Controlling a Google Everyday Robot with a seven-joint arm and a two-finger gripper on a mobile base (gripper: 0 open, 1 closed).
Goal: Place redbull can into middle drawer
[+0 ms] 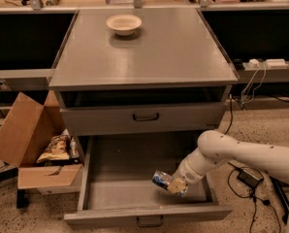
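- Here the gripper (176, 186) hangs inside the open middle drawer (110, 198), toward its right side.
- Its jaws are clenched on the redbull can (161, 179), tilted over the drawer floor.
- A bowl (124, 23) sits on the worktop (149, 52).

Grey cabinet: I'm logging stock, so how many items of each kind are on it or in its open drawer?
Cream round bowl, on top of the grey metal cabinet: 1
Slim blue-and-silver redbull can, within the open grey metal middle drawer, at the gripper: 1
Total: 2
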